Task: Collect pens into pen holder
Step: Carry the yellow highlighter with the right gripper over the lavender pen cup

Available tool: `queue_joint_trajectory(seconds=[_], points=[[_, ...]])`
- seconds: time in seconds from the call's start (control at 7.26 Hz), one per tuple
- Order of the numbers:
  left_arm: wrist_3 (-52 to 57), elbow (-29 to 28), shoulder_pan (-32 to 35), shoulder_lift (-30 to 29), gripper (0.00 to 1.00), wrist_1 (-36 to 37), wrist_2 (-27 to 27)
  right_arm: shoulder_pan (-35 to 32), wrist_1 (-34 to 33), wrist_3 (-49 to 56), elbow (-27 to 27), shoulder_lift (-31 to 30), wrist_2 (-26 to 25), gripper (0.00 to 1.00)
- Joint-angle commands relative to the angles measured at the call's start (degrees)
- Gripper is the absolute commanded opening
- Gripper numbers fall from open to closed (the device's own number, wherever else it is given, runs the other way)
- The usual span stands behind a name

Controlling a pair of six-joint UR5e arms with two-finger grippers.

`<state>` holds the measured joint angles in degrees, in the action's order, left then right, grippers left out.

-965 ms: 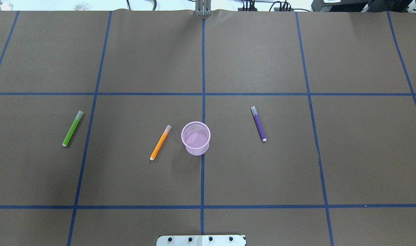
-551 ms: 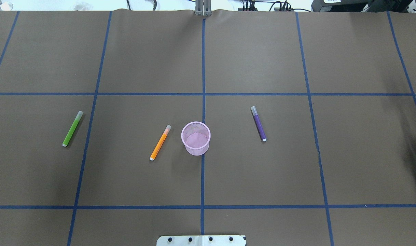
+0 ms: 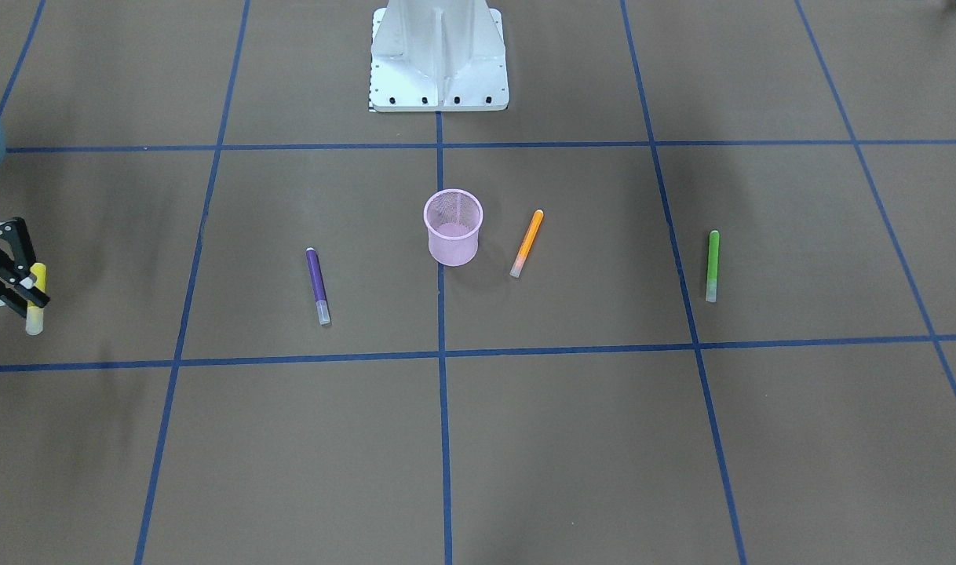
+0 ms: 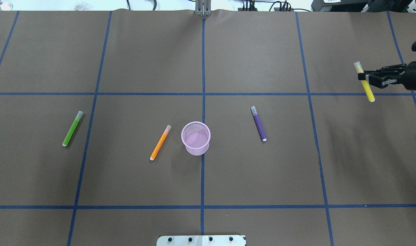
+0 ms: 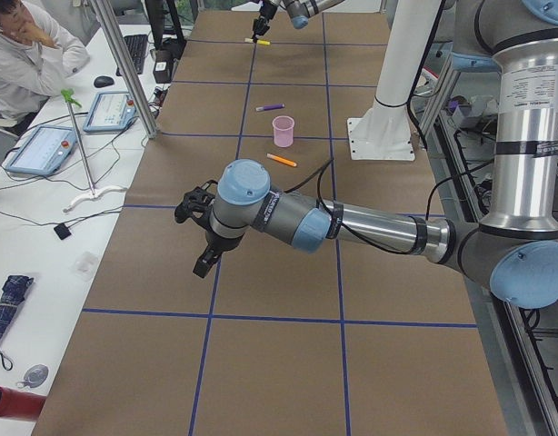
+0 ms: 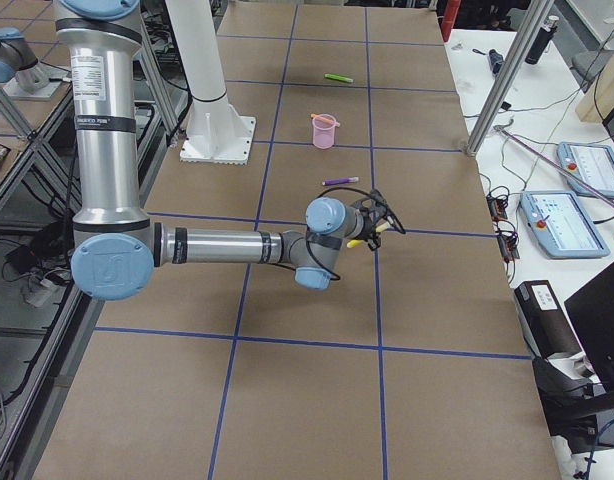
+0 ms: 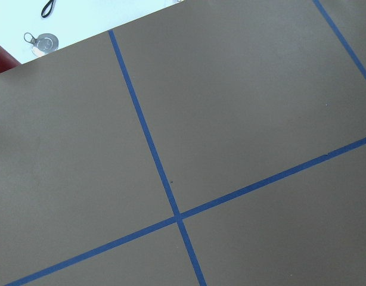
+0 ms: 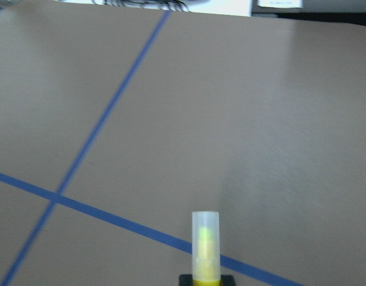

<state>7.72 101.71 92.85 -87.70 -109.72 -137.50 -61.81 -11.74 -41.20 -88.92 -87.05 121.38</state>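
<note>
Since a moment ago, the right gripper (image 4: 363,76) has carried in the yellow pen (image 4: 368,90), pinching it near its cap; it looks light, stiff and slippery.

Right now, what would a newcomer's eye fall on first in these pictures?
The yellow pen clamped in the right gripper, near the table's right end, stands out. Then the pink pen holder, empty at the centre, with the orange pen just left of it, the purple pen and green pen farther out.
</note>
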Motion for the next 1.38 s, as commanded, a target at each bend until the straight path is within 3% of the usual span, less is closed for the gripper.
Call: queue_joint_trajectory(seconds=[0.0, 0.41, 0.69, 0.96, 1.1, 1.24], points=[[-0.2, -0.6, -2.6, 1.0, 1.00, -4.1, -3.4, 9.3, 0.1, -5.4, -8.1, 2.4, -11.8, 0.00], [-0.1, -0.3, -7.9, -1.9, 1.00, -4.2, -3.4, 27.3, -0.2, -3.7, -9.7, 10.6, -31.6, 0.00], [-0.1, -0.3, -8.2, -1.9, 1.00, -4.1, -3.4, 38.7, -0.8, 3.9, -8.3, 15.7, -47.1, 0.00], [-0.2, -0.5, -8.6, -1.9, 1.00, -4.1, -3.5, 43.3, -1.1, 4.2, -2.8, 22.6, -54.1, 0.00], [-0.2, -0.6, -8.8, -1.9, 1.00, -4.1, -3.5, 45.9, -2.6, 6.2, -1.9, 25.0, -60.0, 0.00], [-0.2, -0.6, -8.8, -1.9, 1.00, -4.1, -3.5, 47.7, -3.6, 6.8, -1.2, 26.7, -62.6, 0.00]])
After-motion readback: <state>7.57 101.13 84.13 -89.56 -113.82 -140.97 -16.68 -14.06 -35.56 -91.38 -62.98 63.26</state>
